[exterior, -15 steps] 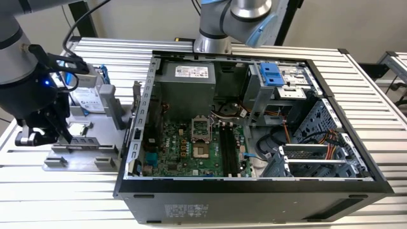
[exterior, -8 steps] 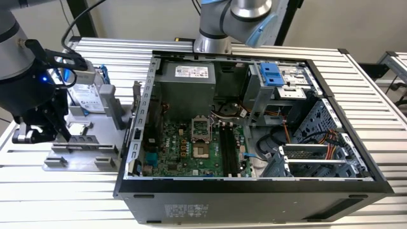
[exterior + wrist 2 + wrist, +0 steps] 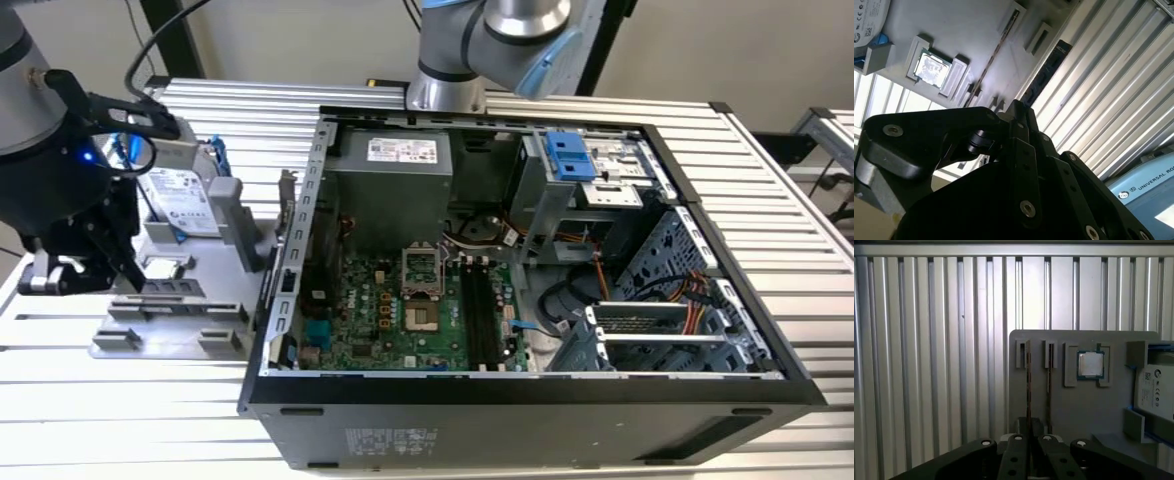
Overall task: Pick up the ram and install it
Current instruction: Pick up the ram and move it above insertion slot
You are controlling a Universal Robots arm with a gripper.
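Exterior view: the gripper (image 3: pixel 131 278) hangs low over the grey tray (image 3: pixel 160 335) at the exterior view's left, just beside the open case (image 3: pixel 534 400), whose board slots (image 3: pixel 481 310) lie uncovered. First wrist view: the ram (image 3: pixel 1028 385) hangs on edge above its tray slot, with the fingers (image 3: pixel 1018 452) pressed together on its near end. A second stick (image 3: pixel 1049 380) stands just beside it, and the chip (image 3: pixel 1090 364) lies past that. Second wrist view: side-on, the ram's thin edge meets the fingertips, and bare ribbed table (image 3: pixel 1104 100) borders the tray.
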